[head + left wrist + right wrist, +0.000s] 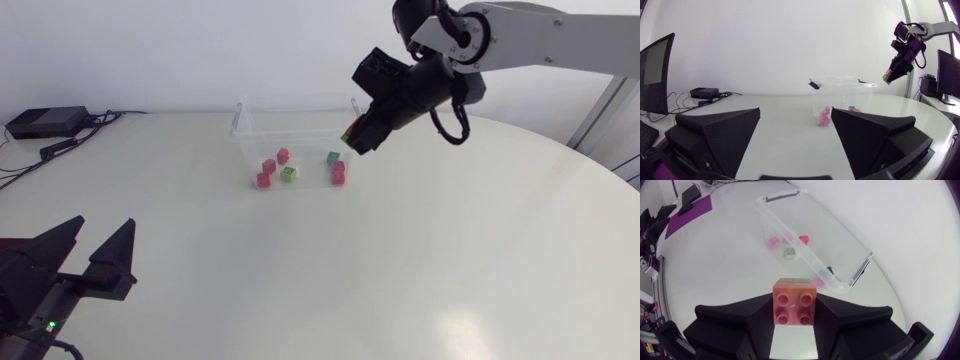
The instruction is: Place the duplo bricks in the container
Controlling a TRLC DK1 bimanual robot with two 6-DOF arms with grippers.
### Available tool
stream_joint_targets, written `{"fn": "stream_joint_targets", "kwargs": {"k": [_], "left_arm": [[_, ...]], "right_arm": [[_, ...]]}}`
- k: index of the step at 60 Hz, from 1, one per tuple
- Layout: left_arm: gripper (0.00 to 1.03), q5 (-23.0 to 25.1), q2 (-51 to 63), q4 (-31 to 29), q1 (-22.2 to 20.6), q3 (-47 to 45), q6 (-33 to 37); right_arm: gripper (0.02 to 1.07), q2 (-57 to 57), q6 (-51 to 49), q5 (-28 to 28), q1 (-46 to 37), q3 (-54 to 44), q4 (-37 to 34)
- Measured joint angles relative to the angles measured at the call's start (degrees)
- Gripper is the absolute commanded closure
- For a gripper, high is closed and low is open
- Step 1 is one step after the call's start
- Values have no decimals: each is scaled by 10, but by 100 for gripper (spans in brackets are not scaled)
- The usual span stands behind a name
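So the right end effector (356, 136) is up in the air by the right end of the container (290, 100), and it's clamped on a salmon brick (794, 303); in the right wrist view both black fingers (740, 322) press against the brick's sides, studs facing the camera, with a green strip showing along its far edge; can't tell if that's a second brick stuck to it. The container is clear plastic and open-topped, sitting toward the back of the white table (450, 260); from the right wrist view it lies ahead of and below the held brick. Whether the brick is over the inside of the box or just outside the rim, I honestly can't tell.

Inside the container there's a handful of bricks: several pink bricks (269, 166), a green brick (289, 174) among them, and a teal brick (333, 158) nearer the right end with two more pink ones just beside it; all lying loose on the bottom.

The left end effector (103, 228) sits low at the near left of the table, well apart from the container; fingers spread wide, holding nothing; its wrist view looks straight across the table at the container through the gap between them. A small black box (45, 122) with cables sits at the far left of the table.
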Motion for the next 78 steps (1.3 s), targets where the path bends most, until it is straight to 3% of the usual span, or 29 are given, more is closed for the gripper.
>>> {"fn": "stream_joint_targets", "kwargs": {"k": [31, 33, 36, 37, 39, 46, 53, 78], "left_arm": [[4, 0, 0, 0, 0, 0, 0], [4, 0, 0, 0, 0, 0, 0], [4, 0, 0, 0, 0, 0, 0], [4, 0, 0, 0, 0, 0, 0], [4, 0, 0, 0, 0, 0, 0], [4, 0, 0, 0, 0, 0, 0], [4, 0, 0, 0, 0, 0, 0], [4, 0, 0, 0, 0, 0, 0]], "right_arm": [[78, 119, 91, -1, 0, 139, 120], [71, 128, 96, 3, 0, 150, 123], [37, 144, 102, 21, 0, 170, 123], [15, 155, 106, 32, 0, 184, 122], [5, 169, 110, 45, 0, 201, 122], [6, 195, 115, 75, 2, 216, 125], [6, 177, 119, 93, 7, 172, 174], [6, -141, 118, 200, -39, -119, 281]]}}
